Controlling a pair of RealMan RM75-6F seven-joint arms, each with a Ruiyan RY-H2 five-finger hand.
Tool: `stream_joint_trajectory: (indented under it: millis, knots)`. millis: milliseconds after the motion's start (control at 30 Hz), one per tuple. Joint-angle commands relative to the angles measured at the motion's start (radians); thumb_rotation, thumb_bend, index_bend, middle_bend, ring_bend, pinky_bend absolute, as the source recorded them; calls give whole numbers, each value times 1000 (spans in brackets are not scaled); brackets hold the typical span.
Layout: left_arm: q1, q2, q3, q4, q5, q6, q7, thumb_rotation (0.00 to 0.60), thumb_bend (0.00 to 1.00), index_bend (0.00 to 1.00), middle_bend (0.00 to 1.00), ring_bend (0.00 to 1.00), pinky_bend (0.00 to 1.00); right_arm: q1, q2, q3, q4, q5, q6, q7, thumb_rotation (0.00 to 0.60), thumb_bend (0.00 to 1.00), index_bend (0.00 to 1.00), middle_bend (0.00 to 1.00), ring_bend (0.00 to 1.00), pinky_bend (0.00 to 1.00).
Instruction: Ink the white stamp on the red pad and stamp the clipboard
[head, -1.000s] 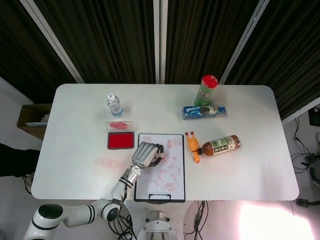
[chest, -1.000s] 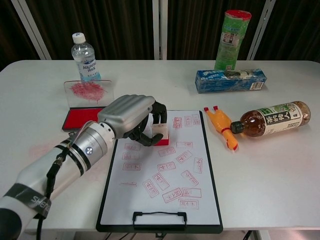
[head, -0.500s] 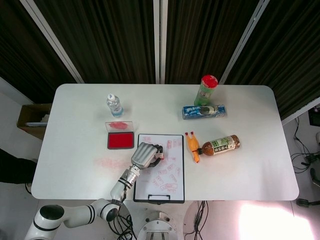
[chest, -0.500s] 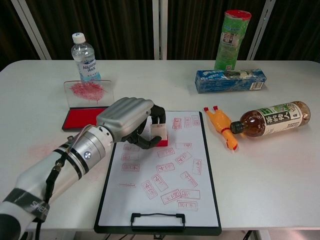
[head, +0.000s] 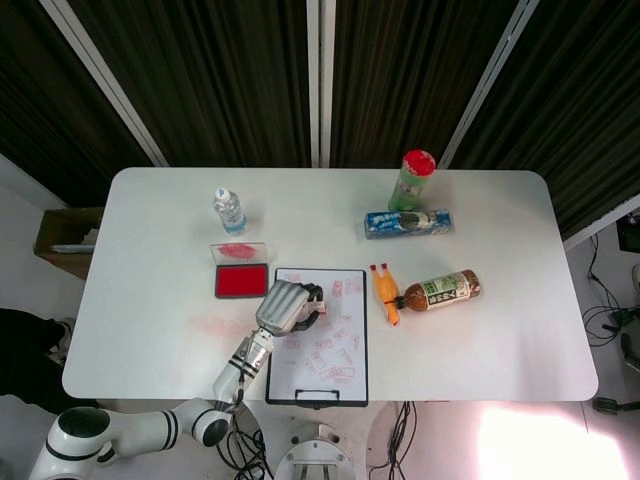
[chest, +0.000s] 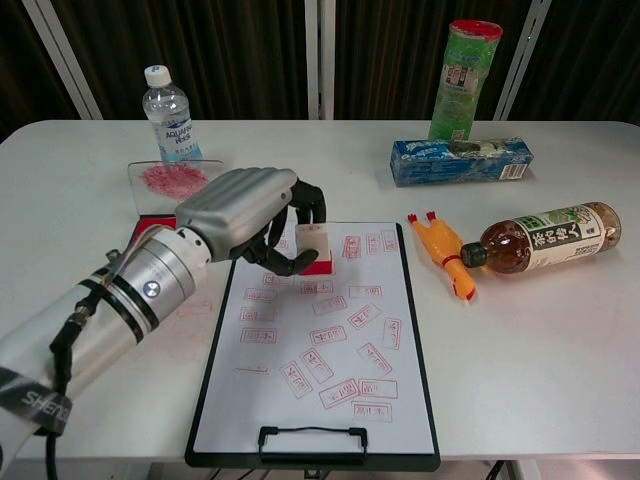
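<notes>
Gripping the white stamp (chest: 312, 246) in its curled fingers over the clipboard (chest: 318, 350), whose sheet carries many red marks, the left hand (chest: 245, 215) seems between prints, so re-inking calls for a short move to the red pad (head: 241, 281) just beyond it.

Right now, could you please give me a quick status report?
Left hand holds stamp over the clipboard's upper middle. Right hand not in view. Nothing in the way.

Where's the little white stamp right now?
The left hand holds the white stamp over the clipboard's upper middle, just right of the red pad.
</notes>
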Motion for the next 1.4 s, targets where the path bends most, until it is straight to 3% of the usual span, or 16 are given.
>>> stream_joint_trajectory:
  millis: [33, 233, 467, 667, 833, 1400]
  knots:
    - [54, 132, -4, -167, 26, 85, 17, 600, 508, 639, 644, 641, 743, 3, -2, -1, 0, -2, -4, -4, 600, 365, 0, 0, 0, 0]
    - [154, 292, 60, -261, 30, 156, 3, 600, 502, 635, 644, 641, 743, 11, -6, -3, -7, -10, -6, -12, 600, 366, 0, 0, 0, 0]
    - [269, 365, 171, -167, 59, 203, -169, 600, 482, 620, 632, 641, 743, 16, -8, -6, -21, -18, -4, -31, 600, 366, 0, 0, 0, 0]
    - [325, 332, 203, -29, 92, 242, -306, 600, 477, 611, 627, 643, 747, 15, -11, -14, -39, -26, 2, -53, 600, 365, 0, 0, 0, 0]
    - [335, 294, 216, 69, 101, 210, -368, 600, 446, 599, 615, 646, 749, 6, -5, -16, -53, -27, 19, -63, 600, 365, 0, 0, 0, 0]
    - [347, 181, 225, 298, 163, 204, -442, 600, 424, 528, 537, 629, 749, -7, 27, -9, -97, -12, 38, -84, 600, 364, 0, 0, 0, 0]
